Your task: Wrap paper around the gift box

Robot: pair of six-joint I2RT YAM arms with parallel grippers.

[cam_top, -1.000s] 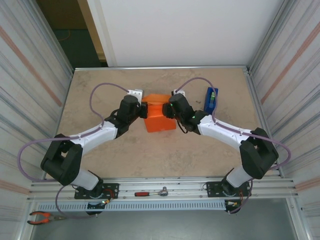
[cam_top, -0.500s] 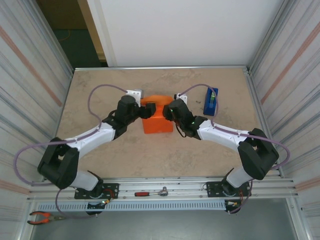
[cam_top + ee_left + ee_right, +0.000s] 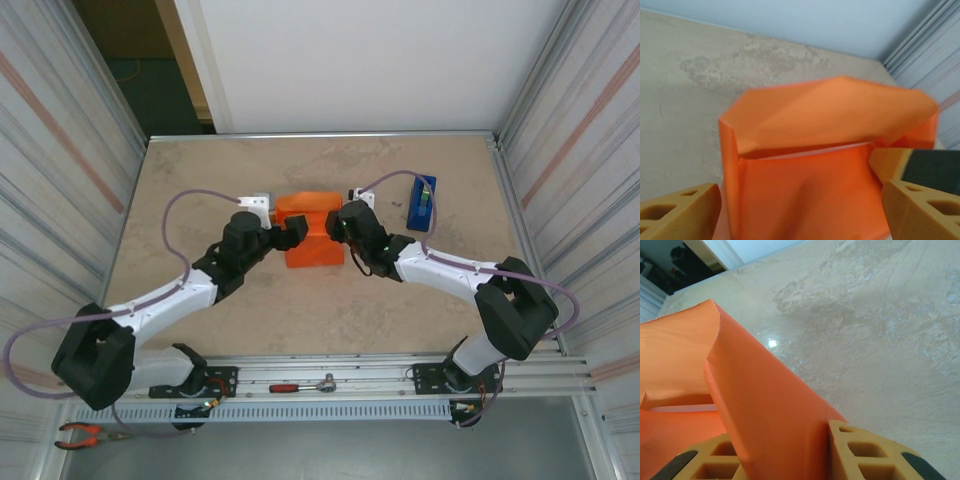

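The right gripper [image 3: 785, 460] is closing on a raised fold of the paper [image 3: 765, 405]. In its wrist view the orange sheet is filling the gap between the two tan fingers [image 3: 865, 455] at the bottom of the frame, touching both. From above, this gripper [image 3: 338, 222] is sitting against the right side of the box [image 3: 318, 248], which is lying just above the middle of the table [image 3: 250, 300], skinned in orange.

The left gripper [image 3: 800, 210] is standing with its fingers [image 3: 680, 215] wide apart in the lower corners of its view and the orange block between them. Whether they are pressing on it cannot be told. From above, it [image 3: 290, 232] is meeting the box's left side.

Ahead of the left fingers a loose flap is arching over the block's top – a thin pale strip is showing beneath its edge. The same strip is showing at the left of the right wrist view.

A blue tape dispenser [image 3: 421, 203] is standing to the right of the box, apart from it, near the table's upper right.
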